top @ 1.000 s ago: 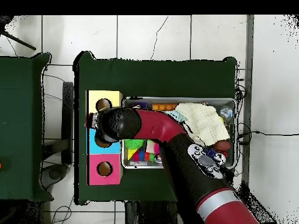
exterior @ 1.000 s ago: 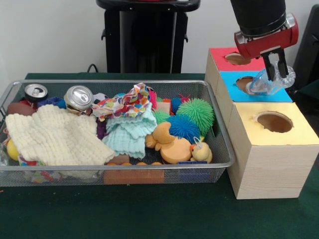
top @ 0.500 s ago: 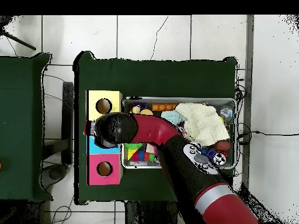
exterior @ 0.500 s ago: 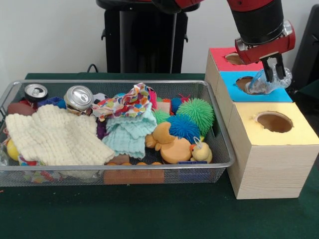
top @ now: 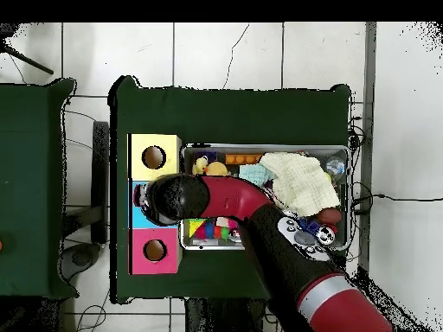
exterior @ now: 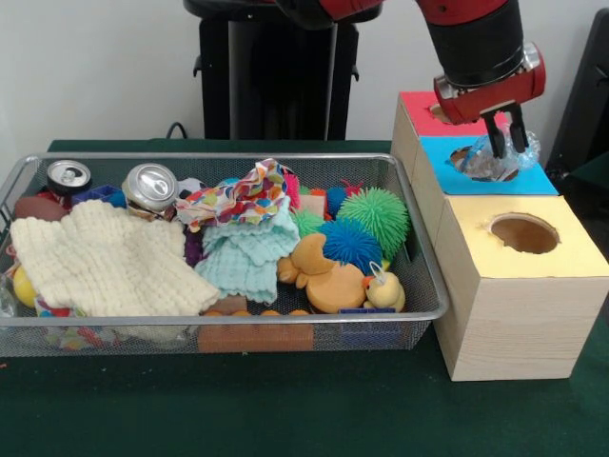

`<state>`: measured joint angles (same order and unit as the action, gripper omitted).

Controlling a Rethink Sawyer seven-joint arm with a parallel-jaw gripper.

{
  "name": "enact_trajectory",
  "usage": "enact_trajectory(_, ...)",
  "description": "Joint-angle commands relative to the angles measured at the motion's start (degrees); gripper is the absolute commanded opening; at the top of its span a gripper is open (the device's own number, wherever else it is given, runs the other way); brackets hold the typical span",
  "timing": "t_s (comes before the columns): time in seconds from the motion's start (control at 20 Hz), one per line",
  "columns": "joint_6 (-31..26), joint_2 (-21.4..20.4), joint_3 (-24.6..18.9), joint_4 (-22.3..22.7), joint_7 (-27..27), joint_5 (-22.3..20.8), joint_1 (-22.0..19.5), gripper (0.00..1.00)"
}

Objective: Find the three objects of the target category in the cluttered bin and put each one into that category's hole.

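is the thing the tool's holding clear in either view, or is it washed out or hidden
Front view: the tool grips a clear crumpled plastic piece over the blue box; it is see-through with pale glints, so its outline is vague. Overhead view: the arm covers it entirely.

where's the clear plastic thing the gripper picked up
In the front view, the crumpled clear plastic item is at upper right, held by the gripper over the blue box's hole.

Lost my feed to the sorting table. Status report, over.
Claw shut on crumpled clear plastic piece, over blue-topped box hole. Silver wire mesh bin full of toys, cloths, cans. Nothing blocking the hole.
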<state>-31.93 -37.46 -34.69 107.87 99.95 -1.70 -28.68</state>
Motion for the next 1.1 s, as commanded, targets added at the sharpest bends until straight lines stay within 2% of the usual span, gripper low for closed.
enact_trajectory(0.05,2.89,1.37,-3.42,4.17,-1.59,-3.4,-3.59,0.0)
enact_trajectory(0.4,3.27,1.85,-4.42,5.61,-2.8,-5.95,-6.13,0.0)
enact_trajectory(0.6,5.97,3.62,-3.75,5.51,-2.48,-8.55,-6.28,0.0)
enact_trajectory(1.1,10.52,8.09,-0.32,0.7,0.93,-13.41,-2.43,0.0)
